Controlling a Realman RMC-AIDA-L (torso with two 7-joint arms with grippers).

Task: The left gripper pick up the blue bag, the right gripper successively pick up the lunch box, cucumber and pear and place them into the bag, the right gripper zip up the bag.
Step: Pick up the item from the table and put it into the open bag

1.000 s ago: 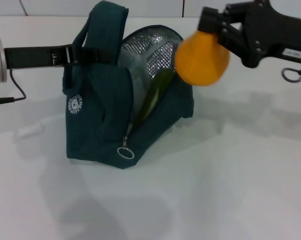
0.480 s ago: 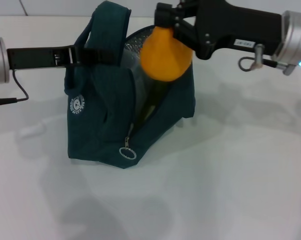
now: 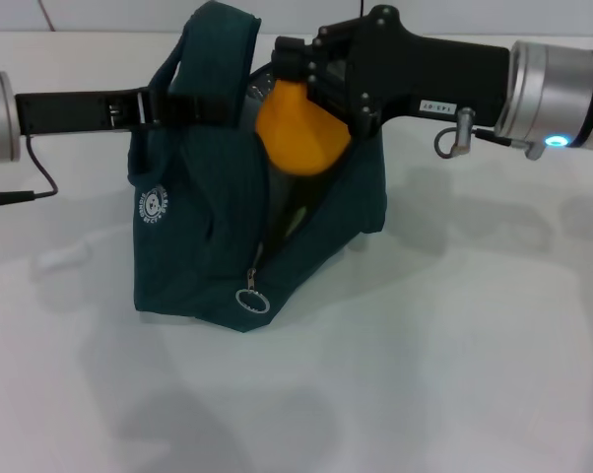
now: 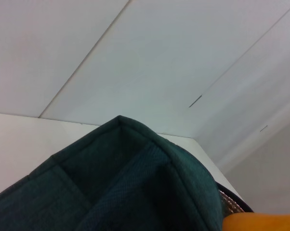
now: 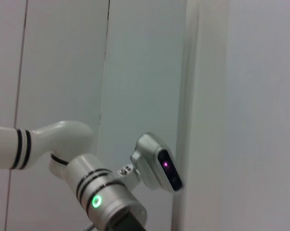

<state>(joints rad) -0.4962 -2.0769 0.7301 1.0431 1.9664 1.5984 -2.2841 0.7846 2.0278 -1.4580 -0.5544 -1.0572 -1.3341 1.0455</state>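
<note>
1. Right tool (image 3: 295,94): closed on the pear (image 3: 298,133), which is gripped at its upper part and held directly over the open mouth of the blue bag (image 3: 193,246), its underside level with the bag's rim.
2. Left tool (image 3: 183,106): clamped on the upper edge of the blue bag beside its handles, on the side away from the right tool; the opening is thereby kept raised and spread. In the left wrist view only the teal handle fabric (image 4: 121,183) and a sliver of the pear (image 4: 260,222) are shown.
3. Cucumber (image 3: 296,219): a dark green strip is glimpsed inside the blue bag, below the pear. The lunch box is not visible; it is presumed to lie deeper in the bag.
4. Zipper pull (image 3: 248,301): a metal ring hanging at the low front end of the bag's opening, near the desk (image 3: 454,345); the zip is undone.
5. Step in hand: judged to be the placing of the pear, the last of the three items.
6. Next move: the pear would need to be lowered past the rim, clear of the cucumber, and released; the right tool would then have to be brought down to the zipper pull for closing, while the bag is steadied by the left tool.
</note>
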